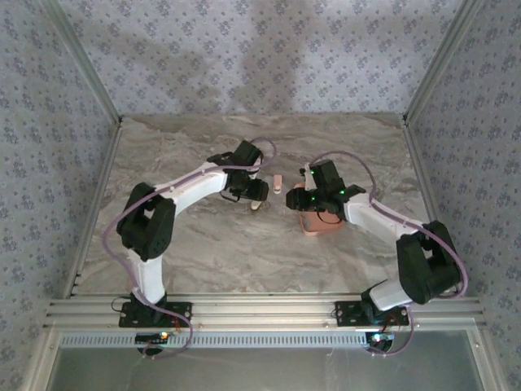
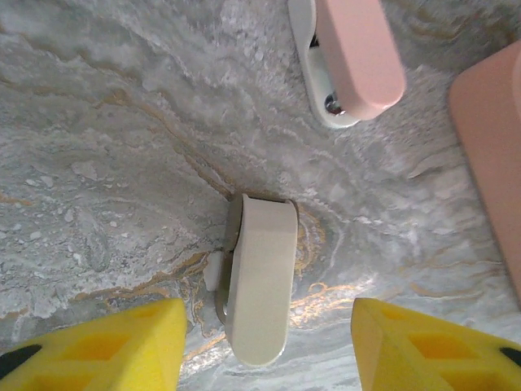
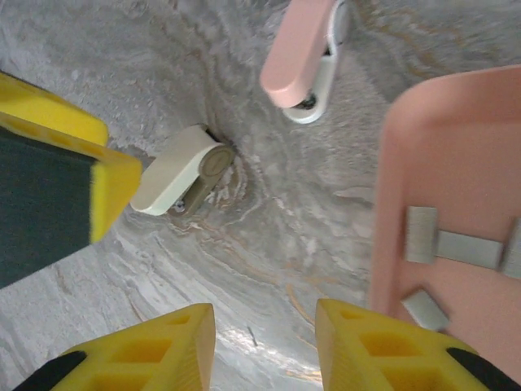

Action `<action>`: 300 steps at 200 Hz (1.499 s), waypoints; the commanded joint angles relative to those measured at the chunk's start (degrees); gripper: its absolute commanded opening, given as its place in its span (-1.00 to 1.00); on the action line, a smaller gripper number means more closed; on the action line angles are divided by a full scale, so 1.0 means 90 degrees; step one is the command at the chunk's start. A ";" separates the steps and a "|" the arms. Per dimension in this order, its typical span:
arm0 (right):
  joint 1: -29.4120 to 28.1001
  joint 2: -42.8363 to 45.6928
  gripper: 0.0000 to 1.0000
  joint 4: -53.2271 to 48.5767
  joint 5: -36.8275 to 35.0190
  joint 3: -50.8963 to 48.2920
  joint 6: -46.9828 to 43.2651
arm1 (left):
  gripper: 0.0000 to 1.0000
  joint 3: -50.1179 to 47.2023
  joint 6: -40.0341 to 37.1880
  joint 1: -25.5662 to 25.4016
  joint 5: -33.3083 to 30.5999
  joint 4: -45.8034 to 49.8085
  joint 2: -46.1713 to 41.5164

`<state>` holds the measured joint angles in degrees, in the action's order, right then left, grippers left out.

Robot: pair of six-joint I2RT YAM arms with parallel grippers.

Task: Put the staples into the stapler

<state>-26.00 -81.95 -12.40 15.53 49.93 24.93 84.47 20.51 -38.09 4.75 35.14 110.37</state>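
A stapler, pale pink over a white base, lies on the marble table between the two arms. Several grey strips of staples lie in the salmon tray. My left gripper is open just over a second stapler, whitish over a grey-brown base. That stapler lies on the table between the yellow fingers, with a gap on each side. My right gripper is open over bare table beside the tray's left rim, with nothing between its pads.
The left arm's yellow and black finger shows in the right wrist view, close to the whitish stapler. Aluminium rails and patterned walls frame the table. The two grippers hang close together near the table's middle.
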 commanded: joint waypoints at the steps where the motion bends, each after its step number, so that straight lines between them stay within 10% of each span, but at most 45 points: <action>1: 0.0222 0.0582 -0.21 -0.0251 -0.0231 -0.0252 0.0071 | 0.13 0.0301 -0.0217 -0.0055 -0.0321 0.0643 0.0099; 153: 0.4113 0.2710 0.16 0.0277 -0.0106 -0.1737 -0.1374 | 0.80 -0.3078 -0.0228 0.1159 -0.3440 -0.1755 -0.4081; 165: 0.4255 0.2704 0.37 0.0528 -0.0107 -0.1881 -0.1440 | 0.87 -0.3544 -0.0264 0.1291 -0.3691 -0.2087 -0.4510; 174: 0.4352 0.2697 0.98 0.0676 -0.0108 -0.1959 -0.1465 | 0.95 -0.3905 -0.0254 0.1434 -0.3817 -0.2371 -0.4817; 300: 0.4663 0.2377 1.00 0.3981 -0.0913 -0.3626 -0.1454 | 0.96 -0.7669 -0.1523 0.2732 -0.4066 -0.5781 -0.7491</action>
<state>16.58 -58.70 12.62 9.17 20.16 11.27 17.78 11.70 -14.57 -30.57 -9.45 46.02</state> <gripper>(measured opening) 0.997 0.980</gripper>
